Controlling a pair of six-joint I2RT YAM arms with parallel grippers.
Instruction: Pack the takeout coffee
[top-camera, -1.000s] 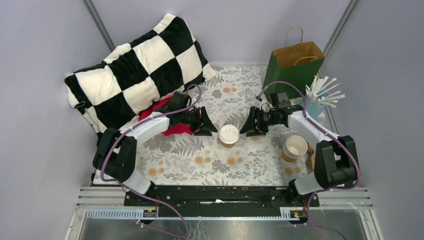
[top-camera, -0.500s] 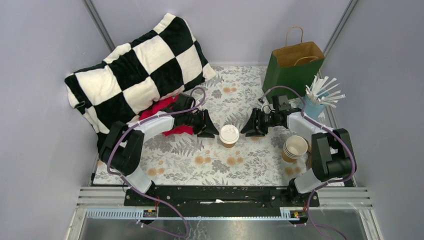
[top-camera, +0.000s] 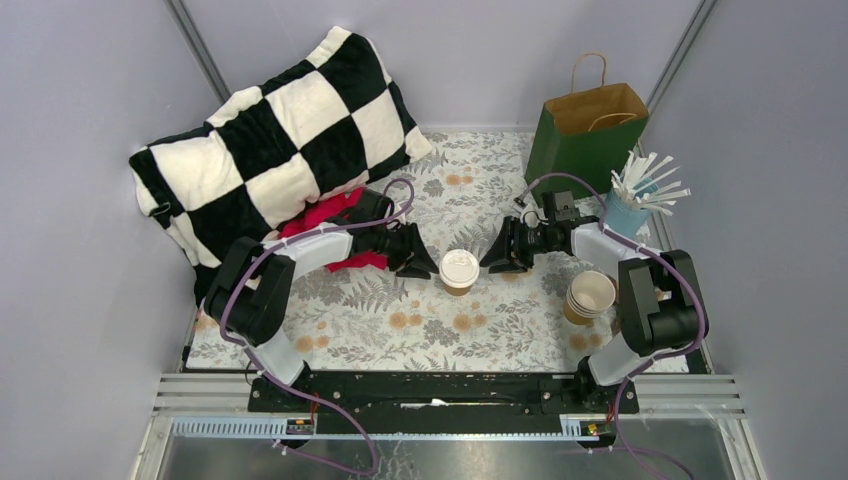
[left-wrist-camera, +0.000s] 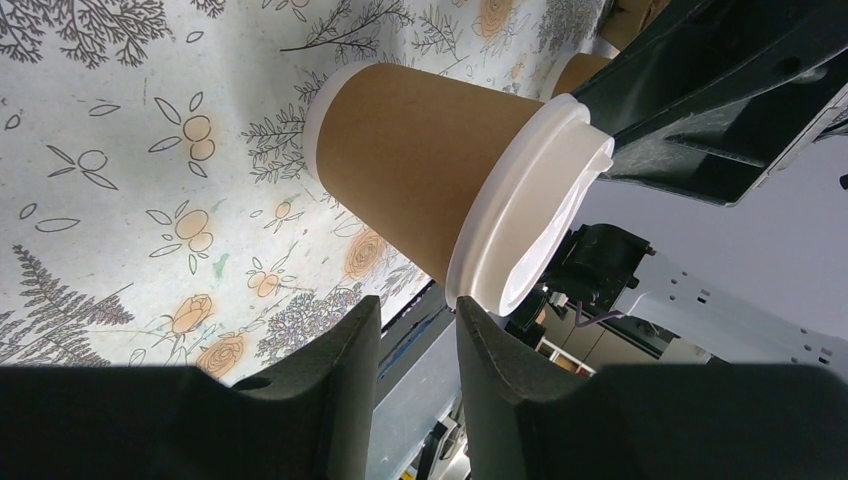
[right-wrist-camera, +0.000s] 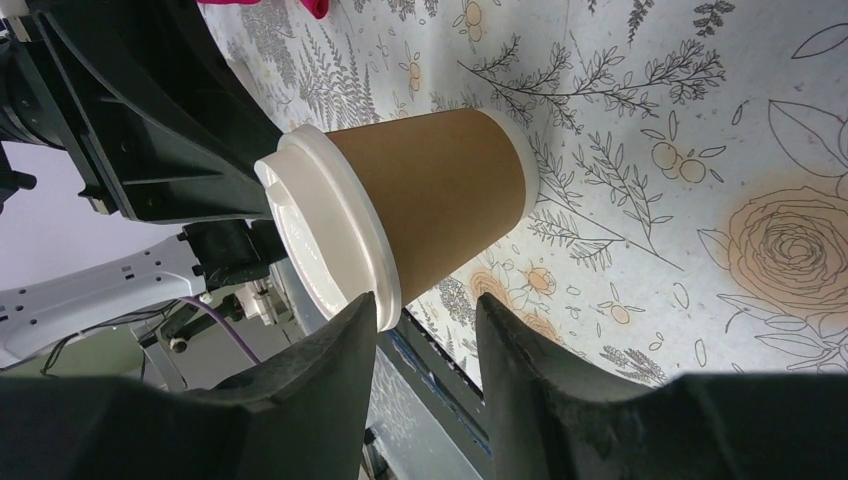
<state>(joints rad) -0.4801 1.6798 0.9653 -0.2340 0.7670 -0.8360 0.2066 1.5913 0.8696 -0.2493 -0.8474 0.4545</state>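
Kraft takeout coffee (top-camera: 459, 270), wrist views show left end effector (left-wrist-camera: 415, 308), right end effector (right-wrist-camera: 425, 305) released

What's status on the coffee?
Left gripper, right gripper open, empty, flanking cup. Cup upright, lidded, outside bag. Spare cups off right, apart.

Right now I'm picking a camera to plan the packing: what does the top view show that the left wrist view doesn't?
Only the top view: the green paper bag, the checkered pillow, the red cloth and the tub of straws. Only the left wrist view: the gap between the left gripper fingers, with nothing in it. Both: the lidded cup upright on the floral cloth, and the right gripper across from it.
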